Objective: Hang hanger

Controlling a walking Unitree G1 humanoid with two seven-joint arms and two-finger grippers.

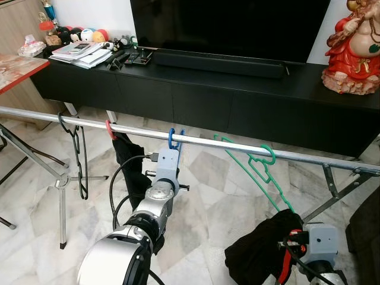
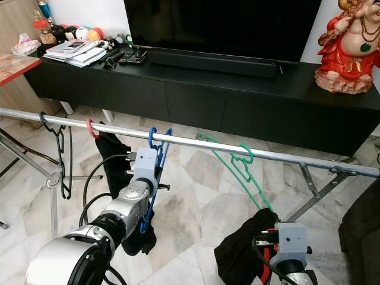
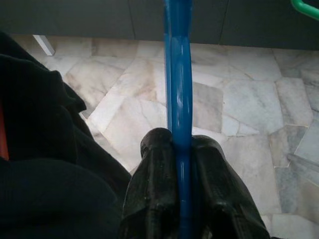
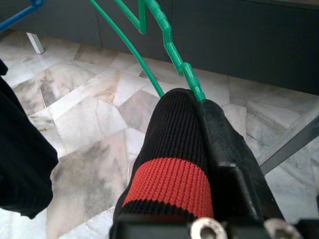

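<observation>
A metal rail [image 1: 237, 145] crosses in front of me. A blue hanger [image 1: 173, 138] hooks over its middle, and my left gripper [image 3: 180, 145] is shut on that hanger's blue bar [image 3: 178, 89] just below the rail. To the right a green hanger [image 1: 261, 169] hooks on the rail and slopes down into a black garment [image 1: 261, 249] with a red-striped ribbed cuff [image 4: 172, 179]. My right gripper [image 4: 199, 102] is shut on the green hanger's lower end, with the cuff draped over one finger.
On the rail's left part hang a black hanger [image 1: 77, 154] and a red hanger [image 1: 110, 129] carrying dark cloth [image 1: 127, 157]. Behind stands a black TV console [image 1: 237, 95] with a red statue [image 1: 356, 47]. Rack legs [image 1: 59, 190] spread over the marble floor; something dark [image 1: 365, 237] is at the right.
</observation>
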